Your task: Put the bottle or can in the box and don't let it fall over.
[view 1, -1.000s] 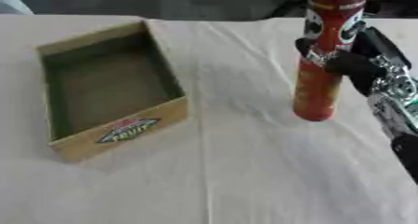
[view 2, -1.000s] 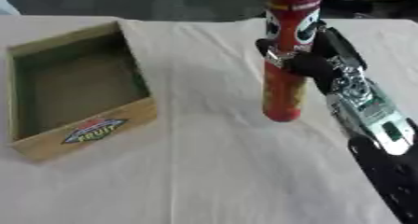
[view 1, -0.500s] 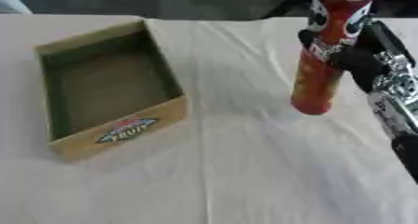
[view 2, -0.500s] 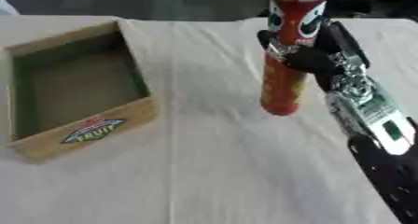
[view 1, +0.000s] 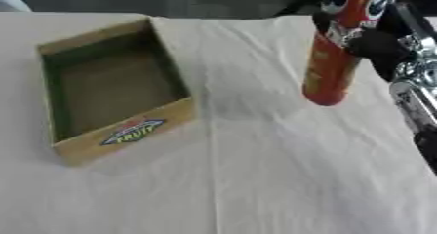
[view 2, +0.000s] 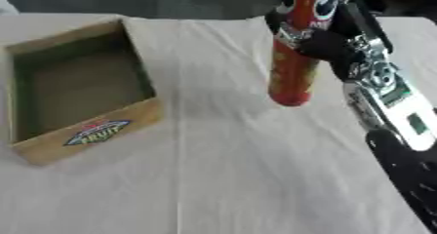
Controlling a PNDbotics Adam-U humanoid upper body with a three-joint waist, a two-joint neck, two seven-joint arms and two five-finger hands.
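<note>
Nearest, the cardboard box [view 1: 115, 94] lies open-topped on the white cloth [view 1: 282, 179] and looks empty, though its floor is dim. Farther back, well to the box's right, the right hand [view 2: 328, 43] curls round the tall red can [view 2: 294, 57], holding it mid-height and upright, probably so it cannot tip in transit.

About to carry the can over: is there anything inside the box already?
Nothing shows inside the box: its greenish floor looks bare. The strip just behind the near wall is hidden. The right hand holds the red can, roughly upright, off to the box's right.
</note>
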